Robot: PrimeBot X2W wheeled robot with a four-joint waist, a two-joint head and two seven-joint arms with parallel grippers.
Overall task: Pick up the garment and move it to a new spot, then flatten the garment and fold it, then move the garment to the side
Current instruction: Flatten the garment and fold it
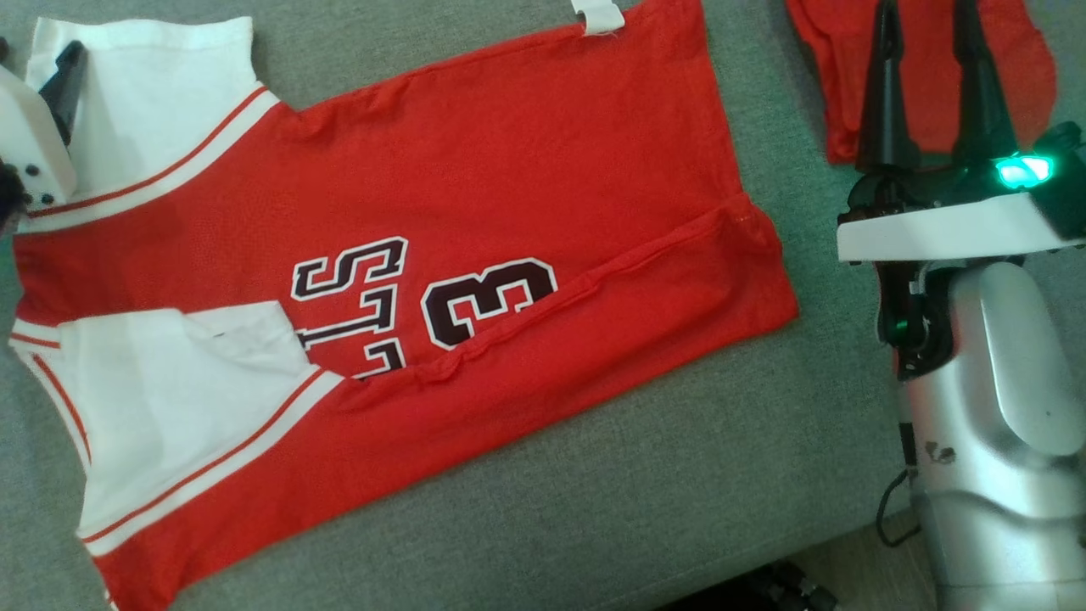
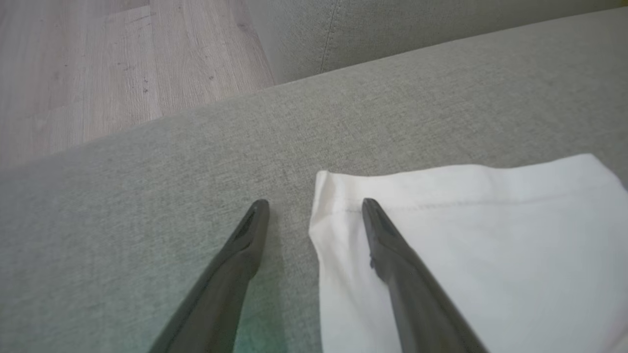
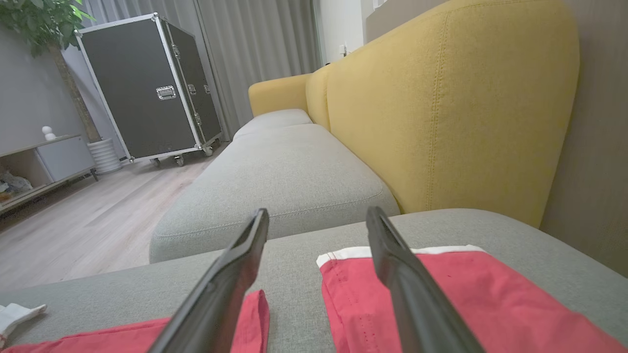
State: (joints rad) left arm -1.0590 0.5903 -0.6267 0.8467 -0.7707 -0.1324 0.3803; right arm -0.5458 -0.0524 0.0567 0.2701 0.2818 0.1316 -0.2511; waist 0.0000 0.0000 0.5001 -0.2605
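Looks down on a red garment (image 1: 509, 170) spread flat across the middle of a grey sofa (image 1: 594, 509) seat. Carries black-and-white lettering and the digit 3 on its front, partly tucked under a fold along the near side. Ends at the left in two white sleeves with red stripes: a far sleeve (image 1: 153, 110) and a near sleeve (image 1: 170, 399).

Places the left claw (image 2: 314, 211) at the far left, open and holding nothing. Seen from its wrist, sets one finger (image 2: 392, 255) over the corner of the far sleeve and the other over bare sofa; cannot tell whether either touches.

Places the right claw (image 1: 925, 25) at the far right, well apart from the garment, open and empty, hovering over a second red cloth (image 1: 929, 93).

Beyond that claw, from its wrist: a yellow backrest (image 3: 441, 98), a wooden floor (image 3: 73, 235) and a black case (image 3: 147, 88).
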